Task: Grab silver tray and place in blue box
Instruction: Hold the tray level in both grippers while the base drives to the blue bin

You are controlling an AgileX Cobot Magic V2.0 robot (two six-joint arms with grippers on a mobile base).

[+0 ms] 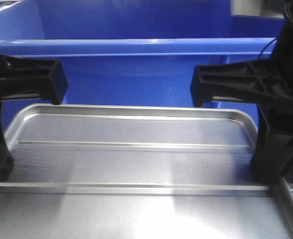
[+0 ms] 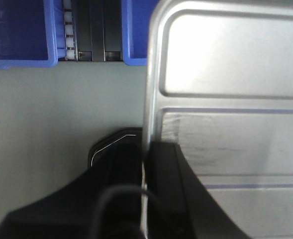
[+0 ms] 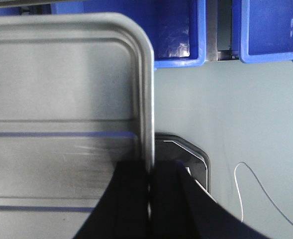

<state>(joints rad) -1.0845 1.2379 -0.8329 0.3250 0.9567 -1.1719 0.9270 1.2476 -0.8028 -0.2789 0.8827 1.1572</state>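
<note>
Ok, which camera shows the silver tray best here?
The exterior front-facing view: the silver tray spans nearly full width there, both ridges and far rim visible. Left wrist view shows only its left edge clamped by the left gripper; right wrist view, its right edge in the right gripper.

a pale grey-green flat matt surface is seen in both wrist views, evenly lit and without hard shadows. at its far edge a dark gap filled with black slats is shown, lined on one side by a column of small white rollers. a thin white wire is laid in a loop on the surface. a dull grey metallic patch is caught in the front view's top right corner.
</note>
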